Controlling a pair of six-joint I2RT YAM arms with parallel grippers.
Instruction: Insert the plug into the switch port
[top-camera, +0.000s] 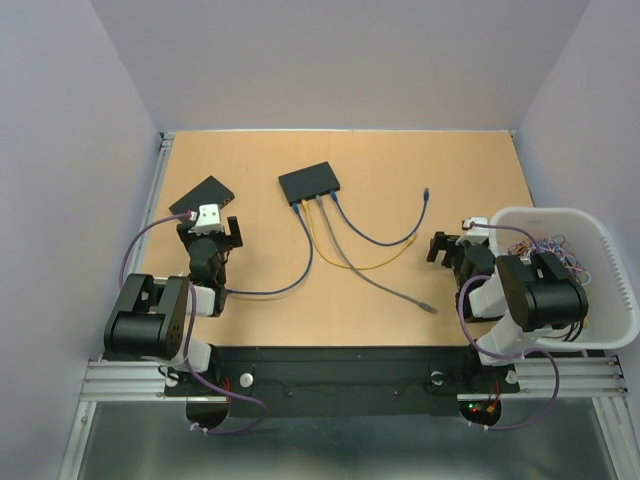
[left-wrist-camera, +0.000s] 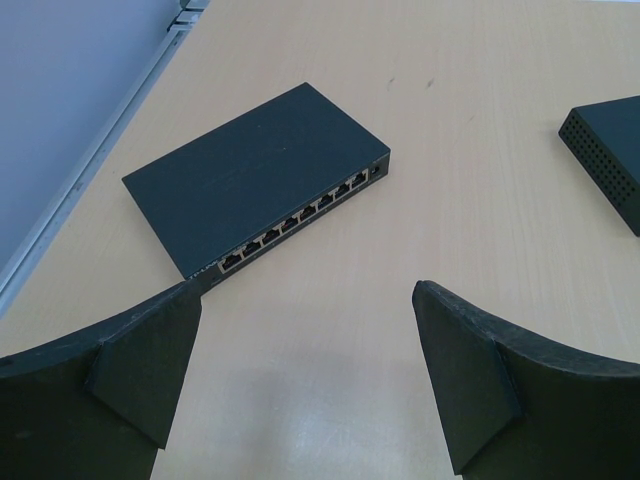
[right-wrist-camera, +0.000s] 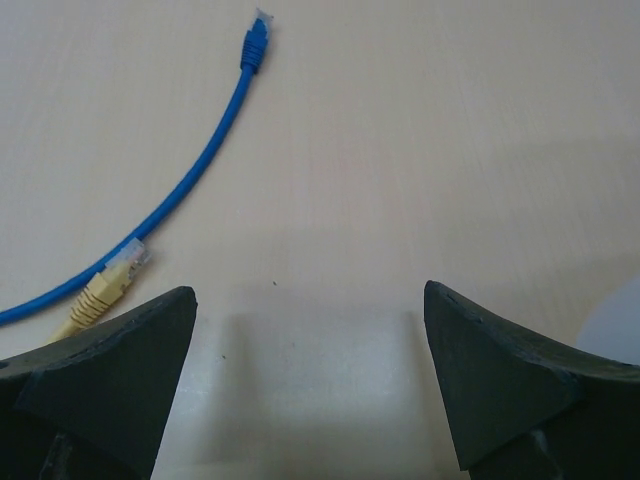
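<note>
A black switch (top-camera: 205, 195) lies at the left with its row of empty ports (left-wrist-camera: 300, 215) facing my left gripper (left-wrist-camera: 307, 300), which hovers open just short of it. A second black switch (top-camera: 309, 182) at the centre has several cables plugged in. A blue cable ends in a loose blue plug (right-wrist-camera: 256, 40), and a yellow plug (right-wrist-camera: 115, 280) lies beside that cable. Both sit ahead and to the left of my right gripper (right-wrist-camera: 308, 300), which is open and holds nothing. A grey cable's loose plug (top-camera: 430, 307) rests near the table's front.
A white basket (top-camera: 600, 235) holding small items stands at the right, beside the right arm. A dark blue cable (top-camera: 270, 290) loops from the centre switch toward the left arm. The second switch shows at the right edge (left-wrist-camera: 610, 150) of the left wrist view.
</note>
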